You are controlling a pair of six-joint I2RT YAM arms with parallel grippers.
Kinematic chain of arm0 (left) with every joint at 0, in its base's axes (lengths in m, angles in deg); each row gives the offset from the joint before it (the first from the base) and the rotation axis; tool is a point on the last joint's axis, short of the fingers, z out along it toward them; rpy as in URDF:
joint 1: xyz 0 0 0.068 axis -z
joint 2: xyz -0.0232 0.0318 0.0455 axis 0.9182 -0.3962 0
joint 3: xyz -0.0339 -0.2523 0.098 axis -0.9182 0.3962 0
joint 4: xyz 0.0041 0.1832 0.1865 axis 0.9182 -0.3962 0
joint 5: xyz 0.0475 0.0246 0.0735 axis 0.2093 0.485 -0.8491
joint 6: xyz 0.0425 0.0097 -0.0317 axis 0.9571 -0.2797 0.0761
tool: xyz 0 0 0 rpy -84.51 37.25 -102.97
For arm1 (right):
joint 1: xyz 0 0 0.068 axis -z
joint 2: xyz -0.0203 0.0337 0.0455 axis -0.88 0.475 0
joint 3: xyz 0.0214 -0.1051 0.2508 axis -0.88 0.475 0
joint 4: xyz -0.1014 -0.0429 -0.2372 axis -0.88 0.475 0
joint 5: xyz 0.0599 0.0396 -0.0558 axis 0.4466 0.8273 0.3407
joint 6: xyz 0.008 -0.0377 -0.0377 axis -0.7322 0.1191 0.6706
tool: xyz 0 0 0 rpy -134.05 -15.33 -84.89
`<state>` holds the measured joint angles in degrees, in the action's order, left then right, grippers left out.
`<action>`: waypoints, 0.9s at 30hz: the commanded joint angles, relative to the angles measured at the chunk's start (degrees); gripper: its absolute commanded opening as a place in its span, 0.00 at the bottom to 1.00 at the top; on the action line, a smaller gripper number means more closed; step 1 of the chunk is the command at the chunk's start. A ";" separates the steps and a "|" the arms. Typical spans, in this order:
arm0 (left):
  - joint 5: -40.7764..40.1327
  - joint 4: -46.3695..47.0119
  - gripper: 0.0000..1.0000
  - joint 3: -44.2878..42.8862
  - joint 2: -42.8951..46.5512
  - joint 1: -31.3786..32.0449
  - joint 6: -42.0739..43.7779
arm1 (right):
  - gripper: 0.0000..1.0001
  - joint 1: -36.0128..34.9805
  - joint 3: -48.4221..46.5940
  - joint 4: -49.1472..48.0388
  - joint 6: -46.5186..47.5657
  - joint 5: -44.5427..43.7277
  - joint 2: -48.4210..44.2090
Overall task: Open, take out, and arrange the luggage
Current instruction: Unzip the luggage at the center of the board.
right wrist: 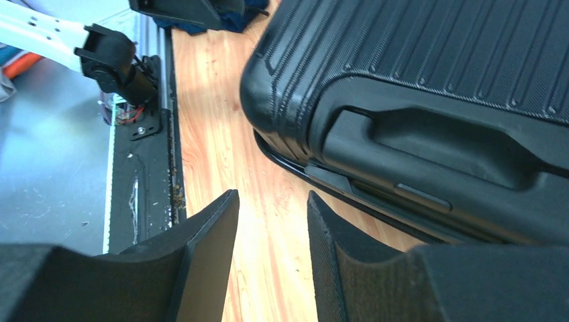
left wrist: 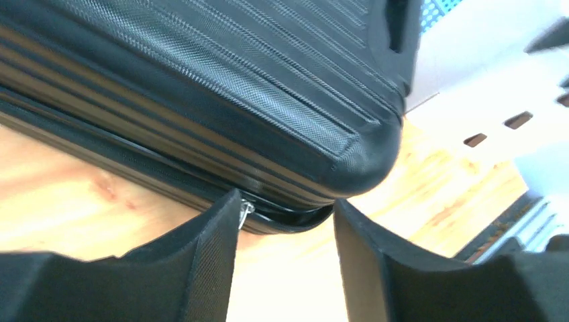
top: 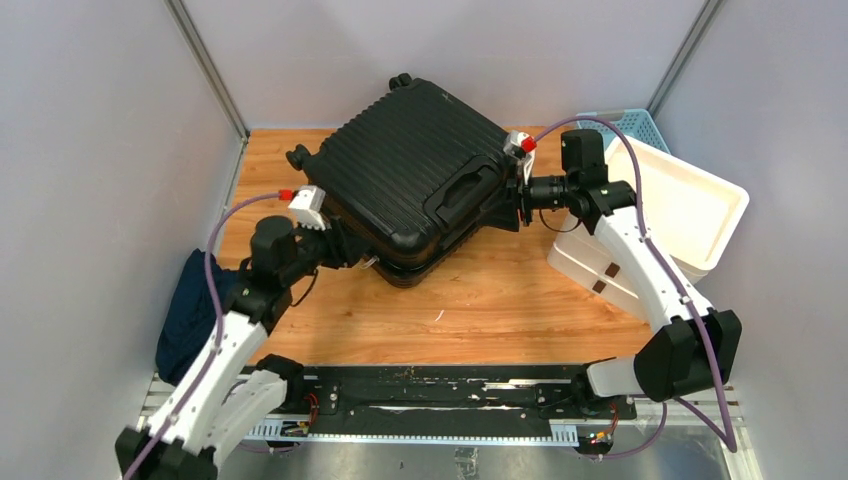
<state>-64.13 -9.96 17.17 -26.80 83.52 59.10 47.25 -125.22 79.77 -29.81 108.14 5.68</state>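
The luggage [top: 415, 180], a big black ribbed suitcase, lies flat and slanted on the wooden table [top: 480, 310]. Its two halves look slightly parted at the near corner [left wrist: 302, 218]. My left gripper [top: 350, 250] is at its left front edge, open, with the suitcase's lower edge showing between the fingers [left wrist: 285, 204]. A small silver zipper pull [left wrist: 245, 209] shows right beside the left fingertip. My right gripper [top: 515, 195] sits at the right side by the recessed handle [right wrist: 429, 144], open [right wrist: 272, 198] and holding nothing. The luggage [right wrist: 436, 80] is just beyond its fingertips.
White stacked bins [top: 690, 205] stand at the right, close to the right arm. A light-blue mesh basket [top: 630, 125] is behind them. A dark blue cloth [top: 190, 315] lies at the table's left edge. Grey walls close in three sides. A black rail [top: 440, 400] runs along the front.
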 commanded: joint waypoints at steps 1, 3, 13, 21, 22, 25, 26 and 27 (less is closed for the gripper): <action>0.73 6.71 0.64 8.26 11.68 0.36 5.51 | 0.46 0.34 -2.20 0.81 1.06 7.80 -0.41; 2.09 16.51 0.72 15.43 12.41 0.36 0.41 | 0.47 0.30 -1.97 0.89 1.33 10.50 -0.49; -3.88 28.82 0.91 25.72 6.64 -1.29 -1.09 | 0.54 0.68 5.92 -0.06 7.42 11.49 -1.84; 5.02 51.70 0.85 35.49 0.03 -11.27 -28.34 | 0.54 0.68 6.91 -0.07 7.80 12.20 0.90; 5.16 52.85 0.81 35.74 -1.97 -11.27 -31.81 | 0.54 0.70 7.01 -0.15 7.81 12.33 1.19; 5.16 66.38 0.71 37.74 -8.35 -11.24 -41.91 | 0.54 0.70 7.11 -0.07 7.85 12.48 1.90; 4.65 70.99 0.69 37.98 -10.63 -11.28 -44.66 | 0.54 0.68 7.19 -0.07 7.86 12.43 1.97; 3.62 74.09 0.66 39.52 -12.92 -11.32 -47.15 | 0.54 0.68 7.27 -0.07 7.90 12.39 2.02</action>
<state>-60.24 43.59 53.80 -33.40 72.59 27.78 47.22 -119.08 79.72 -23.60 118.74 6.92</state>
